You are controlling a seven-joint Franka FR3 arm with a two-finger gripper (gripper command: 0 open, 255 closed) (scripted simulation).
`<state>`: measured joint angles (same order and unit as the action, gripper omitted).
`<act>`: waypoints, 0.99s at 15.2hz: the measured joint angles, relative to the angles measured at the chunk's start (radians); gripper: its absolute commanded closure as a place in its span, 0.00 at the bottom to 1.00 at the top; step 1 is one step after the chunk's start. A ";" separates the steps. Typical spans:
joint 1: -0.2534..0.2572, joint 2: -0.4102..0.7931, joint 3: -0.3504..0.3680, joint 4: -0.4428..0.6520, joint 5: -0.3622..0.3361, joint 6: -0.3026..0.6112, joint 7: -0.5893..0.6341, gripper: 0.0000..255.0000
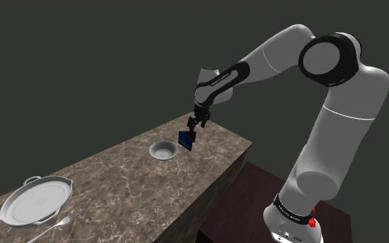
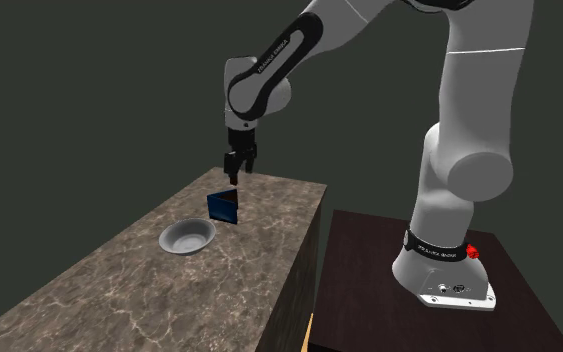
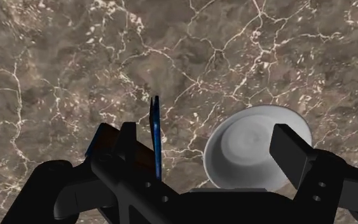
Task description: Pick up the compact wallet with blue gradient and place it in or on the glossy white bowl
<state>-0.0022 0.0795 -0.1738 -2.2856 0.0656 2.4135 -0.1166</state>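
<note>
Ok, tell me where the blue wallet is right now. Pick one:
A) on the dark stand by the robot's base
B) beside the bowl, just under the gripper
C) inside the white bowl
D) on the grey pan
B: the blue wallet is just outside the rim of the white bowl, directly below the gripper, whose fingers stand apart in the wrist view.

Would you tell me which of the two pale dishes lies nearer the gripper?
The small round bowl, beside the gripper; the handled pan sits far off.
</note>
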 measured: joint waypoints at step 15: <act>-0.066 0.491 0.028 0.355 0.080 0.152 -0.111 0.00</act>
<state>-0.0685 0.5703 -0.1462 -1.9308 0.1453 2.5656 -0.2273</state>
